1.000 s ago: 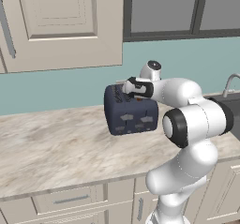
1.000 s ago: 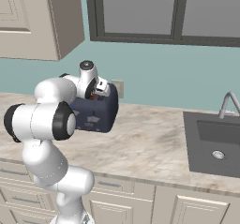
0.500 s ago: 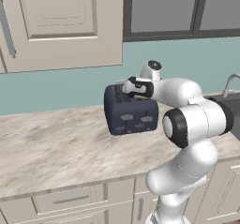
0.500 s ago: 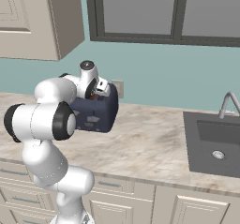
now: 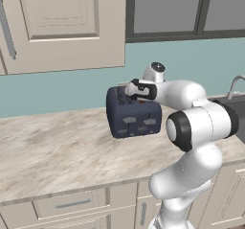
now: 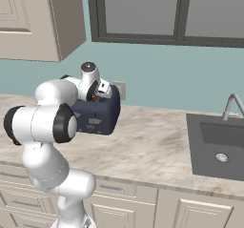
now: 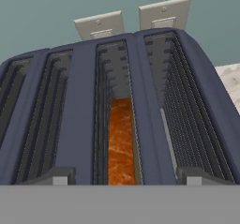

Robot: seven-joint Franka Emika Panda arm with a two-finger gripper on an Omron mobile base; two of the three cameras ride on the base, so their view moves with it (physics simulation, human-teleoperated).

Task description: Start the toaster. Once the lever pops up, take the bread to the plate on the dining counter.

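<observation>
Sitting on the marble worktop (image 5: 57, 151) at the teal wall: one navy toaster (image 5: 133, 118), four slots counted in the hand view. Standing upright in the third slot from the left, at about 6 o'clock in that view: one brown bread (image 7: 122, 141) slice, sunk below the slot rim. Hovering just over the toaster top: one gripper (image 7: 121, 175), two dark fingertips (image 7: 56, 175) straddling the bread slot, spread apart and pinching nothing. Showing at 12 o'clock behind the toaster: two beige wall outlets (image 7: 99, 25). Lying at 3 o'clock in the right base view: one dark sink (image 6: 221, 148) with one curved faucet (image 6: 231, 106).
</observation>
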